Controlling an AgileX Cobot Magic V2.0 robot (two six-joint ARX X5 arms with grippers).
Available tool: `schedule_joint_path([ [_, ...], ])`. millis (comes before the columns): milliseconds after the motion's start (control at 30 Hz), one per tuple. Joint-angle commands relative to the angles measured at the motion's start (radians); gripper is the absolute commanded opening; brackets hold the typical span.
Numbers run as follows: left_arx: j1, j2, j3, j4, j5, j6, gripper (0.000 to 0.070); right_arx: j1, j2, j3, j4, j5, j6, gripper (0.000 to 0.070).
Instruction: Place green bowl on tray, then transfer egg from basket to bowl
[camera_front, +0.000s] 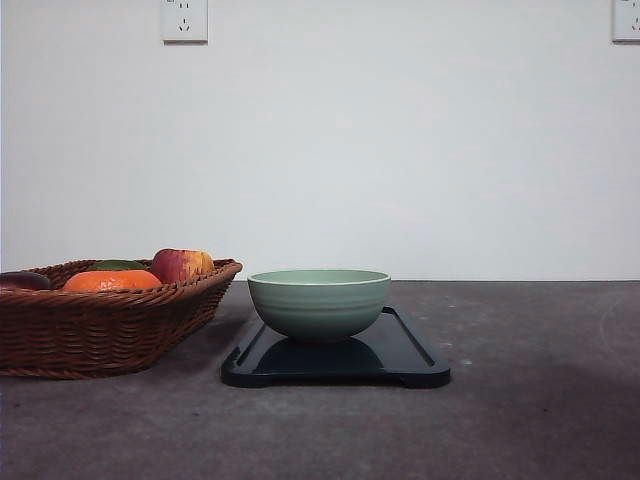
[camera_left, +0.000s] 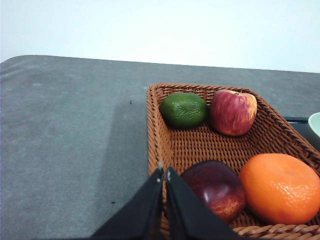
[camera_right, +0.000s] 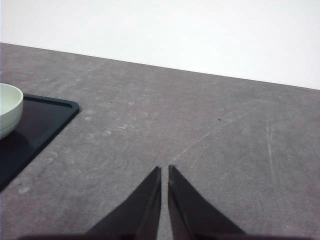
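The green bowl sits on the tray mid-bench, right of the basket, whose lime, apple, plum and orange the left wrist view reveals, both grippers' jaws pressed together, empty.

Wall: plain off-white, matte, evenly lit, running the full width behind the table, carrying two white socket plates high up, one left of centre and one cut by the right edge. Table surface: dark grey, mottled stone-like finish with faint pale scratches and specks, meeting the wall along a straight horizontal line; in the left wrist view its far corner appears rounded. Light: soft and diffuse, throwing only weak shadows onto the grey surface.
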Motion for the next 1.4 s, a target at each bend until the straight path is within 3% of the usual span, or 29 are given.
schedule_joint_path([
  [0, 0.000, 0.000, -0.019, 0.010, 0.002, -0.002, 0.0000, -0.002, -0.001, -0.004, 0.009, 0.001, 0.014, 0.0016],
  [1367, 0.000, 0.000, -0.019, 0.010, 0.002, -0.002, 0.0000, -0.002, -0.001, -0.004, 0.009, 0.001, 0.014, 0.0016],
])
